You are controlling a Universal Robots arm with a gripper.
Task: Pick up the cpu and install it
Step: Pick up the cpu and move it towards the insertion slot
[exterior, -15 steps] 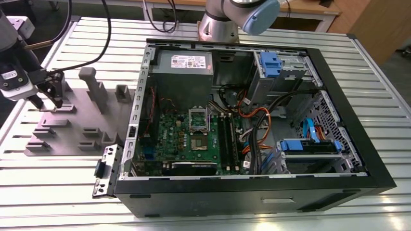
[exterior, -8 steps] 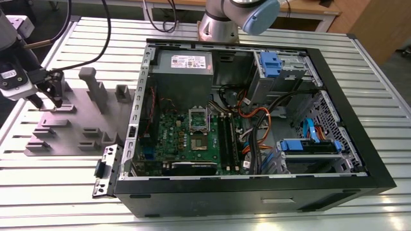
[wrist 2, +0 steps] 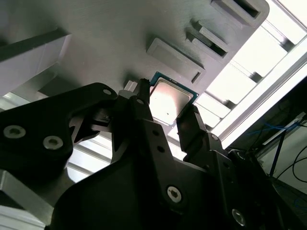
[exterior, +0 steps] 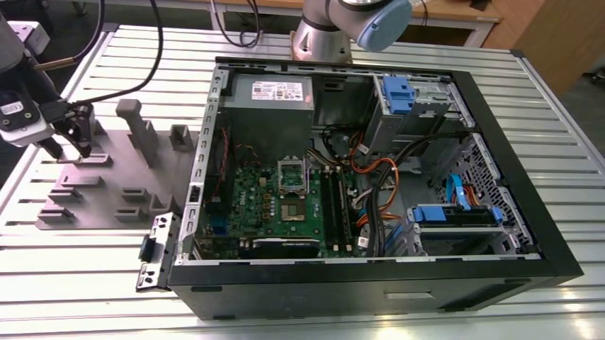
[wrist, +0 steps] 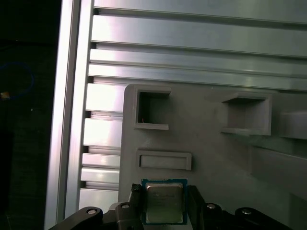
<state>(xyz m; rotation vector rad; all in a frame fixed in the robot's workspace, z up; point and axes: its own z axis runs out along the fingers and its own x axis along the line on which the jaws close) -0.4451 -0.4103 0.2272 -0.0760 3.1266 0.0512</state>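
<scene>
Gripper: the two black fingers of the gripper [wrist: 164,194] [wrist 2: 168,99] are drawn in against two opposite edges of the cpu [wrist: 164,203] [wrist 2: 166,104], which is pinched between them.
Cpu, look: a small flat square is seen, with a pale silvery metal top and a thin darker rim around it; glare covers part of the top in the second wrist view.
Cpu, place: it is held flat above the edge of a grey fixture plate [wrist: 216,158] [exterior: 104,195], just beside a low rectangular block moulded into that plate.
Arm pose: in the exterior view the gripper [exterior: 74,152] is pointed straight down at the plate's far corner, at the exterior view's left, with cables trailing from the wrist; the arm base [exterior: 326,35] is set behind the case.
Fixture plate: upright posts and low brackets are carried on it.
Table: a slatted aluminium table [exterior: 95,273] carries both plate and case.
Computer case: an open computer case [exterior: 378,287] is laid just beside the plate, its motherboard socket [exterior: 291,177] well apart from the gripper.
</scene>
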